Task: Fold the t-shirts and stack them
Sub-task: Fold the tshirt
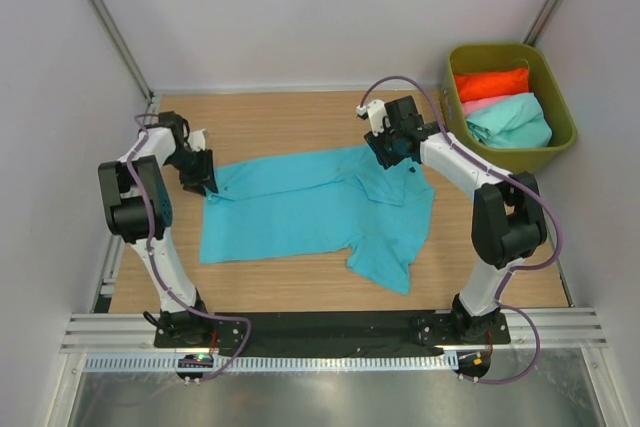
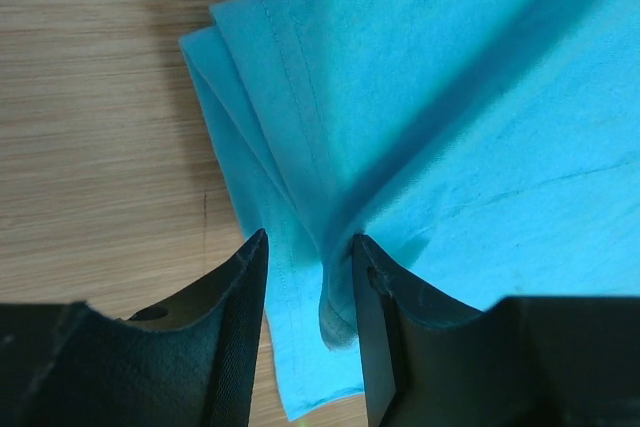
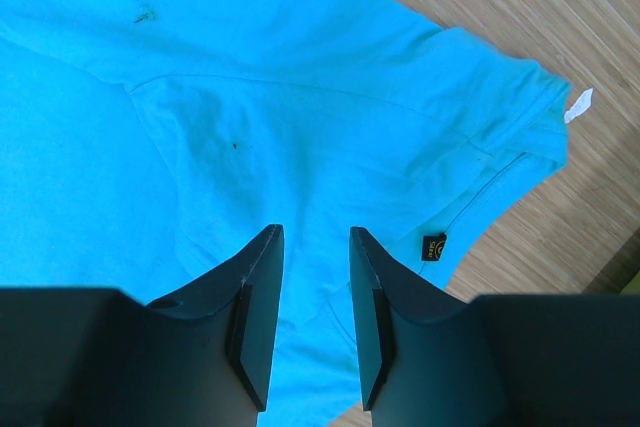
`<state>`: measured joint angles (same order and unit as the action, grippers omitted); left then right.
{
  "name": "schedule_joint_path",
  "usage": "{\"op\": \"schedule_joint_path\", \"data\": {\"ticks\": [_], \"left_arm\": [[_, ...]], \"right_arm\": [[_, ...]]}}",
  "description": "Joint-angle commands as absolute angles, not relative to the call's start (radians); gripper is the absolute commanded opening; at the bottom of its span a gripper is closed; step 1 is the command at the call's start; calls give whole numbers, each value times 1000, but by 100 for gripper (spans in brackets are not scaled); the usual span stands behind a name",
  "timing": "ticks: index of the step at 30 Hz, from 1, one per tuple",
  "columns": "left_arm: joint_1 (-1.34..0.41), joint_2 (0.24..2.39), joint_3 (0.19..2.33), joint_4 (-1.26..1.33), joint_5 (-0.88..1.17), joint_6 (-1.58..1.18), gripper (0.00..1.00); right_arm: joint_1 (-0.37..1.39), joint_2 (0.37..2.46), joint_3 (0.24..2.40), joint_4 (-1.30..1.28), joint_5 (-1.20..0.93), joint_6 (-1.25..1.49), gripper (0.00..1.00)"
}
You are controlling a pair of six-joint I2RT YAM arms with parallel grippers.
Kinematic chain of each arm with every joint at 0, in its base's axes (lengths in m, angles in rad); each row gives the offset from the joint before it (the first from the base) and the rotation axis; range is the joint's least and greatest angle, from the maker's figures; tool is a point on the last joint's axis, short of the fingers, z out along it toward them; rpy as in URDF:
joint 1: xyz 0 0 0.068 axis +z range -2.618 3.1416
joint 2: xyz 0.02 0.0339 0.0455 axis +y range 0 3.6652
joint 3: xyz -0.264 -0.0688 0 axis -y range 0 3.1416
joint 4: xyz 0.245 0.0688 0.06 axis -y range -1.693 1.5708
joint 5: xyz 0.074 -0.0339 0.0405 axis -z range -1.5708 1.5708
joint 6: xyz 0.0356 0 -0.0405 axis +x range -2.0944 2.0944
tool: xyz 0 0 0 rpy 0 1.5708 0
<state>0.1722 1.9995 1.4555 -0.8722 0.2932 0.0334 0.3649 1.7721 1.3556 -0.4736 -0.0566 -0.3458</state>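
A turquoise-blue t-shirt (image 1: 300, 212) lies spread across the wooden table, with a sleeve hanging toward the front right. My left gripper (image 1: 207, 185) is down at the shirt's far-left corner. In the left wrist view the left gripper (image 2: 308, 242) is open, its jaws straddling the doubled hem (image 2: 300, 277), where a small ridge of cloth rises against the right finger. My right gripper (image 1: 384, 157) is over the far-right shoulder. The right gripper (image 3: 315, 237) is open too, with flat turquoise cloth (image 3: 250, 97) lying between its jaws. An orange-red t-shirt (image 1: 490, 82), a pink one (image 1: 478, 104) and a mint-green one (image 1: 512, 119) lie folded in the bin.
The olive-green bin (image 1: 562, 97) stands at the back right corner. A black label (image 3: 433, 247) and a white tag (image 3: 578, 105) mark the shirt's neck edge. Bare wood (image 1: 280, 122) shows behind the shirt, and grey walls close in on both sides.
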Motion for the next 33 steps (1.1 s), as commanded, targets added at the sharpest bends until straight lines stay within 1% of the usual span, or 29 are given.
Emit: {"op": "schedule_joint_path", "data": {"ticks": [1,10,24,31,33], "left_arm": [[175,2023,1493,-877,325,29,40],[175,2049,1523,-874,330,29,31],[175,2095,1598,-865,307,26,25],[175,2120,1621,-870,296,31,24],[175,2118,1623,-870,295,31,15]], "right_arm": [[370,1758,1376,-466,-68,-351,38],[370,1735,1335,-459,-61,-357,38],[370,1726,1298,-449,-40,-368,38],[370,1720,1285,-446,-31,-377,38],[370,1720,1279,-442,-29,-377,38]]}}
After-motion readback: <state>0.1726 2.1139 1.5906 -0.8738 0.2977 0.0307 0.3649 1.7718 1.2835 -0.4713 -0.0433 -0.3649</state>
